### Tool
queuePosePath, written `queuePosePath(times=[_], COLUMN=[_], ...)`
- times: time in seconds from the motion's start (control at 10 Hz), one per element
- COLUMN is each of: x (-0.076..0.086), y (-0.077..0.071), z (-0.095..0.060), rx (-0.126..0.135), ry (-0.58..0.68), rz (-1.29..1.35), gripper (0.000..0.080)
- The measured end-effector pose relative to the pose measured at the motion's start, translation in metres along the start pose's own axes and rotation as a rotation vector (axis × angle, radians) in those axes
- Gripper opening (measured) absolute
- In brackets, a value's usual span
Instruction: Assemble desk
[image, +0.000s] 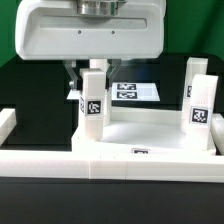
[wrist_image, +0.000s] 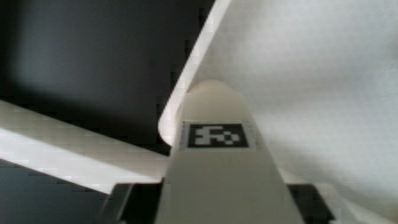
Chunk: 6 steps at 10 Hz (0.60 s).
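Above desk top (image: 150, 135), hand (image: 92, 82) seemingly on leg (image: 94, 100)

Leg (wrist_image: 221, 150): white, tagged — gripped between dark fingers (wrist_image: 128, 203).
Desk top (wrist_image: 320, 90): white — touching the leg's tip.

- You are looking at a black table (image: 30, 85) lying under everything.
- A marker board (image: 130, 91) is lying flat on it, at the back.
- A white rail (image: 60, 160) is running along the front, turning up the exterior view's left.
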<state>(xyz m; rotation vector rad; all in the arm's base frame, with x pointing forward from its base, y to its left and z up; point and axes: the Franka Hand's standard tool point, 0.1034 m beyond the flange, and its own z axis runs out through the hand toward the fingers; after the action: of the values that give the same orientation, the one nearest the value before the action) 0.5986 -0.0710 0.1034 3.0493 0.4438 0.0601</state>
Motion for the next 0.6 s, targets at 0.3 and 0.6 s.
queuePosePath(times=[0.3, 0.6], x=[0.0001, 0.0002], y=[-0.0004, -0.0008], z=[0.0001, 0.0001], rx=[0.001, 0.002], ry=[0.000, 0.000], rz=[0.158, 0.358], gripper=[0.0289, 0.0290])
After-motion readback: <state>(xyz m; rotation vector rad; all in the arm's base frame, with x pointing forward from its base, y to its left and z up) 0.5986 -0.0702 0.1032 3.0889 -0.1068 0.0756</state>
